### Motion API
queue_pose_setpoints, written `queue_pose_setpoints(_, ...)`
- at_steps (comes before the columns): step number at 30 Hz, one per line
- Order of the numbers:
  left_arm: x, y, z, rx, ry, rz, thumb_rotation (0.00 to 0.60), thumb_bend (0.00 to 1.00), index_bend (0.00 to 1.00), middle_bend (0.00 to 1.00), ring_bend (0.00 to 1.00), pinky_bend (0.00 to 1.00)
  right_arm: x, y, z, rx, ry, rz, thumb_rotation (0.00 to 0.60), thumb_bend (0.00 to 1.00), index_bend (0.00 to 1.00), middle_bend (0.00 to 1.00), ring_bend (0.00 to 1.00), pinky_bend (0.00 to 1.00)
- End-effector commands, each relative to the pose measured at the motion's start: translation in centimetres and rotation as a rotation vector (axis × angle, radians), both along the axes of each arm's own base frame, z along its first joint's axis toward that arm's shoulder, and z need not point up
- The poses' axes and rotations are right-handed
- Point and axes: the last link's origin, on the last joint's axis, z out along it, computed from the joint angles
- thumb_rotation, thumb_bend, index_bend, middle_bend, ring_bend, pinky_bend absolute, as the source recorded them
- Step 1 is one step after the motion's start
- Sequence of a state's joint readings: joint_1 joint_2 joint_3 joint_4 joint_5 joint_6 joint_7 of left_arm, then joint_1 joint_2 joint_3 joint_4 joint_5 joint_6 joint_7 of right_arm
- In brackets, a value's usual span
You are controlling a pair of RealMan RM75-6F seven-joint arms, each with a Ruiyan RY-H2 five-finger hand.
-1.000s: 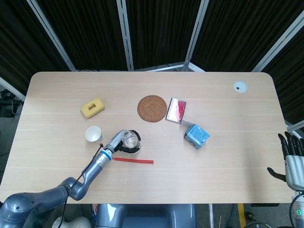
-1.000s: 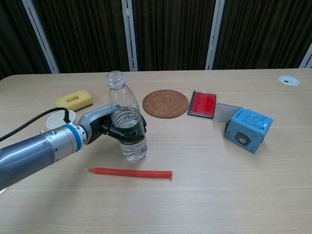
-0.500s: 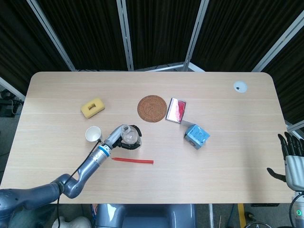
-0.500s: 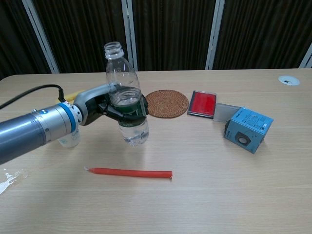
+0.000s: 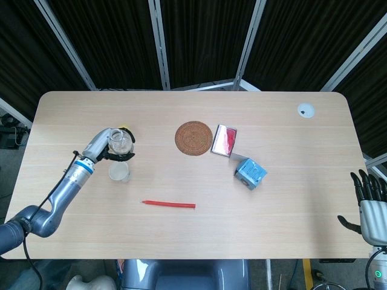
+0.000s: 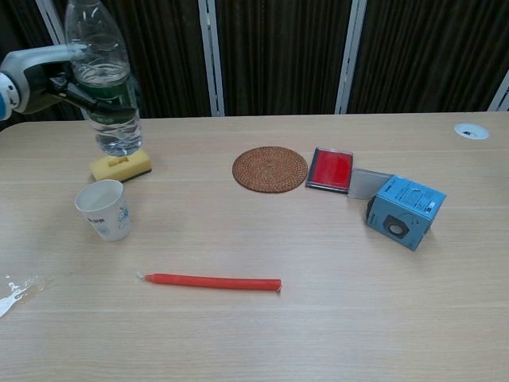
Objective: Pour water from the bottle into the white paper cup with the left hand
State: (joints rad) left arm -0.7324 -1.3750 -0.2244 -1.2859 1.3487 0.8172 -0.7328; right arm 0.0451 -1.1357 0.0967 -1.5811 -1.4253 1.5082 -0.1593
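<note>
The bottle [image 6: 106, 83] stands near upright, its long axis vertical, neck cut off by the chest view's top edge. The left hand [image 6: 56, 79] grips its middle, fingers across the label. It hangs above the table, behind the white paper cup [image 6: 105, 209]. The right hand [image 5: 370, 202], far from the cup, shows spread, empty fingers.

Paper cup [image 6: 105, 208] open above; yellow sponge [image 6: 121, 165] just behind, red stick [image 6: 209, 282] in front.
</note>
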Motion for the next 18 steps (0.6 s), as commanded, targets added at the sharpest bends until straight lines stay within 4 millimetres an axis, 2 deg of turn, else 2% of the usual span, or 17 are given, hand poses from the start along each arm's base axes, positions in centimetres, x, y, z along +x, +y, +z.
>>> queue_pose_setpoints(1,-4.7,-0.2,2.4,0.025,0.099,0.062,0.6,0.52,0.71,0.56,0.33,0.37,0.0,0.0,-0.1,0.004,0.003,0.0,0.6,0.0,0.0,0.0,0.0,0.0)
queue_pose_setpoints(3,-6.5,-0.3,3.3,0.035,0.16,0.073,0.6,0.52,0.71,0.56,0.33,0.37,0.1,0.0,-0.2,0.007,0.003,0.002,0.6,0.0,0.0,0.0,0.0,0.0)
queue_pose_setpoints(10,-10.9,-1.0,5.2,0.029,0.339,0.1,0.6,0.53,0.71,0.56,0.33,0.37,0.2,0.0,-0.1,0.01,-0.007,0.005,0.6,0.0,0.0,0.0,0.0,0.0)
queue_pose_setpoints(14,-12.6,-1.2,5.7,0.016,0.44,0.106,0.6,0.54,0.71,0.56,0.33,0.37,0.4,0.0,0.1,-0.003,-0.002,0.012,0.6,0.0,0.0,0.0,0.0,0.0)
queue_pose_setpoints(18,-13.5,-1.3,5.7,-0.017,0.547,0.1,0.6,0.54,0.71,0.56,0.33,0.37,0.7,0.1,0.2,-0.007,-0.007,0.023,0.6,0.0,0.0,0.0,0.0,0.0)
